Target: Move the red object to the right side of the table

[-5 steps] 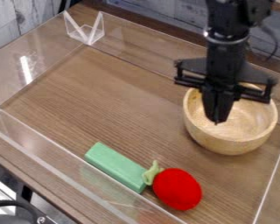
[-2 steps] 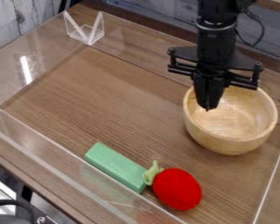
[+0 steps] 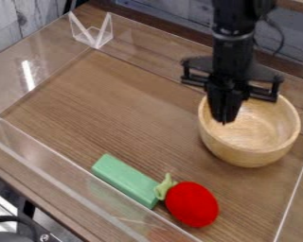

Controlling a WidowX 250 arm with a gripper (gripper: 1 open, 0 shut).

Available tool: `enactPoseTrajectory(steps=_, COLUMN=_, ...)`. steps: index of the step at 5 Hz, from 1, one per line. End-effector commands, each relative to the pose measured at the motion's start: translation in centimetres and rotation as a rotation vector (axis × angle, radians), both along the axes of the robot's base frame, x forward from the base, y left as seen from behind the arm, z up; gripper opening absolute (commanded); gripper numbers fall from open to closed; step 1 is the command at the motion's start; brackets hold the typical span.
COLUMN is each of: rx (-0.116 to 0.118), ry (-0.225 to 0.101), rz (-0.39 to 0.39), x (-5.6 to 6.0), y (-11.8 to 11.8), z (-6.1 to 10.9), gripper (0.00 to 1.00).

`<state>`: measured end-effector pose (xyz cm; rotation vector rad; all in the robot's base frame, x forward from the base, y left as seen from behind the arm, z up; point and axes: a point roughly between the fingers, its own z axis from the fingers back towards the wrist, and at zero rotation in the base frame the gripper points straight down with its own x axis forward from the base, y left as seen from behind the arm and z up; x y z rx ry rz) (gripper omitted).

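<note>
The red object (image 3: 191, 204), a small round toy fruit with a green leafy tip, lies on the table (image 3: 116, 104) near the front edge, right of centre. It touches the end of a flat green block (image 3: 126, 178). My gripper (image 3: 226, 115) hangs far from it, pointing straight down over the left rim of a wooden bowl (image 3: 256, 137). Its dark fingers taper together, and no gap between them can be made out from this angle. Nothing shows between them.
Low clear acrylic walls (image 3: 41, 156) edge the dark wood-grain tabletop. A small clear folded stand (image 3: 91, 31) sits at the back left corner. The wooden bowl stands at the right side, close to the right wall.
The gripper has shifted from over the middle of the bowl slightly left and up, toward the bowl's left rim. The red object and the green block have not moved.
</note>
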<state>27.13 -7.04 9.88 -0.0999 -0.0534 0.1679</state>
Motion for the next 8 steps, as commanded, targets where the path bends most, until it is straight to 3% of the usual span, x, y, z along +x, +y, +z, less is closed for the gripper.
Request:
enactPoseTrajectory(steps=1, rx=0.001, ry=-0.014, rz=0.005, x=-1.3, y=-0.7, z=-0.5, gripper=0.00)
enactPoseTrajectory(steps=2, rx=0.004, ry=0.000, rz=0.052, x=-2.9, y=-3.4, z=-1.4, gripper=0.00)
enactPoseTrajectory(steps=3, rx=0.001, ry=0.006, rz=0.073, x=-3.6, y=-5.6, z=-2.6, gripper=0.00)
enactPoseTrajectory(steps=5, rx=-0.012, ry=0.016, rz=0.363, x=-4.3, y=-6.7, z=-2.7, gripper=0.00)
enactPoseTrajectory(steps=7, rx=-0.028, ry=0.036, rz=0.531, x=-5.9, y=-6.3, z=-3.8, gripper=0.00)
enactPoseTrajectory(steps=8, rx=-0.039, ry=0.045, rz=0.675, x=-6.6, y=-6.5, z=-4.0, gripper=0.00)
